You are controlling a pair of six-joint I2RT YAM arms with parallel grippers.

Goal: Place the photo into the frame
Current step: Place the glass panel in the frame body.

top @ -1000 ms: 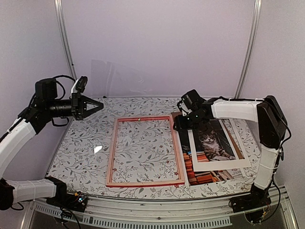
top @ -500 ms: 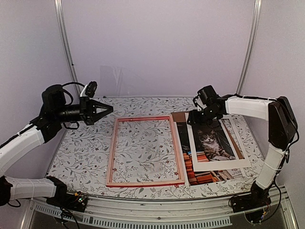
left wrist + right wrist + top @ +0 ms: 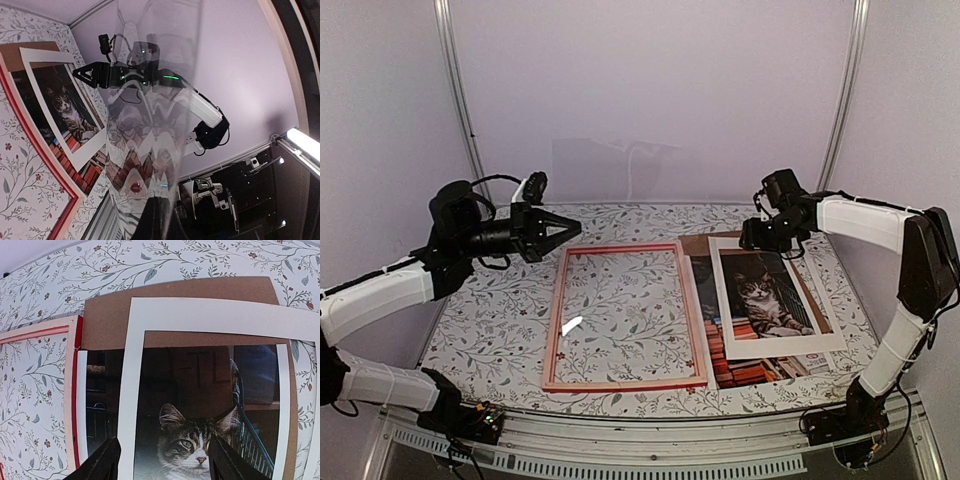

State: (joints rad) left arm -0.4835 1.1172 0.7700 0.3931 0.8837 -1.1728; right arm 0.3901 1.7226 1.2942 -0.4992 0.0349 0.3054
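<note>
**Found: photo lying beside frame, not in it**

Located the red thin-railed rectangular frame (image 3: 556, 315) flat at the centre of the overhead view, on the floral-patterned worktop (image 3: 490, 320). Saw the floral pattern through its opening.

Located the large paper photo (image 3: 765, 300) of a grey-white tabby cat above stacked books immediately right of the frame. Found it flat, outside the frame and close against the right rail; cannot tell whether touching. Noted a white mat board (image 3: 785, 347) with a rectangular window lying on top of the photo, slightly askew. Saw the cat through that window, and strips of photo exposed along the mat's left and lower sides. Noted a plain brown backing board (image 3: 175, 292) beneath both, protruding at the upper edge.

Found the left end effector (image 3: 570, 228) at left of centre in the overhead view, raised above the worktop near the frame's upper left corner. Found it clenched on the edge of a clear transparent sheet (image 3: 160, 165), which warps the left wrist view. Made out the same sheet overhead only as a faint pane above the frame's far rail; cannot tell its tilt.

Found the right end effector (image 3: 164, 450) at upper right of the overhead view, above the upper part of the mat board and photo. Found it released, fingers apart, gripping nothing.
</note>
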